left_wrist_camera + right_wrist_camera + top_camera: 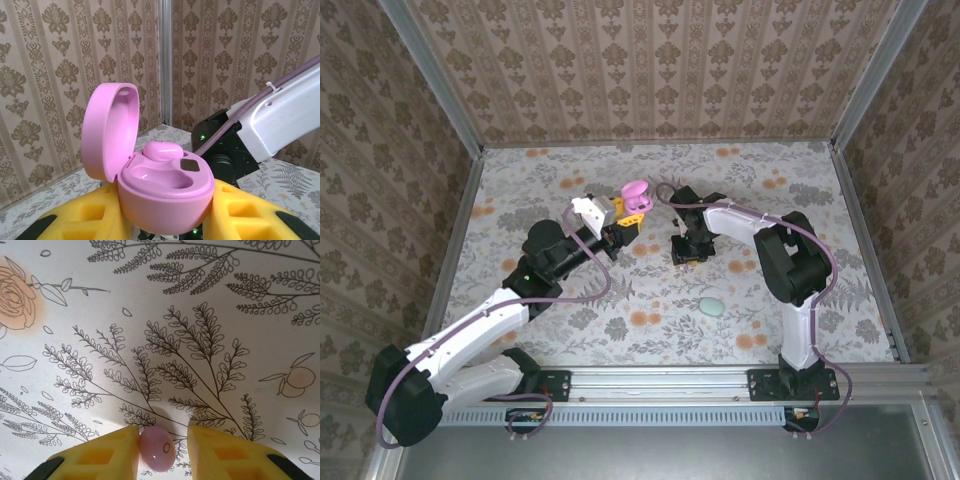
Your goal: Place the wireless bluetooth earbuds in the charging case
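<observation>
Left jaws pinch the open pink case (165, 200), one bud (161, 150) seated inside. Right jaws stand slightly spread; a loose bud (156, 449) between them touches one pad (125, 445) only.

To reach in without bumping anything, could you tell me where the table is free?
Free: the strip between back wall and pink charging case; the patch right of the right arm. Crowded: centre, around left gripper, right gripper, mint case.

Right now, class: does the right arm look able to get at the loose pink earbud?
Probably yes: the pink earbud lies between the open jaws of the right gripper, with nothing in the way.
</observation>
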Controlling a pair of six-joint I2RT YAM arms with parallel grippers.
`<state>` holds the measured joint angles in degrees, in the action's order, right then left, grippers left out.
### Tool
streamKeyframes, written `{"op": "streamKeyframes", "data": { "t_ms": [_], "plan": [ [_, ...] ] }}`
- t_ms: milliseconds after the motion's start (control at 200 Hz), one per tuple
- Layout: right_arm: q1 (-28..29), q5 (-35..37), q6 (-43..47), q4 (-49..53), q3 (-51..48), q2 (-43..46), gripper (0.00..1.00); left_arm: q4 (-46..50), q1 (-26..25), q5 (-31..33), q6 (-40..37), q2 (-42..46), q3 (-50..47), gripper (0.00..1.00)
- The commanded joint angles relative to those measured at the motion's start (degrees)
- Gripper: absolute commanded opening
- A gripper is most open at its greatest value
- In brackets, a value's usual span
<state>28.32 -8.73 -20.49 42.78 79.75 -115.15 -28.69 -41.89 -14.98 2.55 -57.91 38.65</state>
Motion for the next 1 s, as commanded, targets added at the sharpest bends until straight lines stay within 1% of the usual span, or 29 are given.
{"op": "streamKeyframes", "data": {
  "t_ms": [0, 170, 320, 595, 775, 995],
  "plan": [
    [0.0, -0.3, 0.9, 1.4, 0.3, -1.6, 0.31, -1.5, 0.4, -0.2, 0.3, 0.2, 2.1, 0.34],
    [0.1, -1.5, -0.1, 0.4, -1.0, -0.8, 0.28, -1.5, 0.5, -0.4, 0.3, -0.1, 2.2, 0.34],
    [0.1, -2.2, -1.3, -1.0, -2.2, 2.2, 0.26, -1.2, 0.4, -0.4, 0.3, -0.6, 2.3, 0.34],
    [-2.4, -2.6, -3.3, -2.2, -5.0, 11.9, 0.25, 0.8, 0.4, 0.2, -0.3, -3.9, 2.2, 0.34],
    [-4.8, -2.9, -4.3, -1.7, -6.7, 20.4, 0.25, 0.8, 0.4, 0.7, -1.2, -8.0, 2.8, 0.34],
    [-6.5, -3.2, -4.2, 1.3, -4.5, 28.7, 0.25, -1.8, 0.2, 0.1, -1.9, -14.1, 4.3, 0.34]
  ]
}}
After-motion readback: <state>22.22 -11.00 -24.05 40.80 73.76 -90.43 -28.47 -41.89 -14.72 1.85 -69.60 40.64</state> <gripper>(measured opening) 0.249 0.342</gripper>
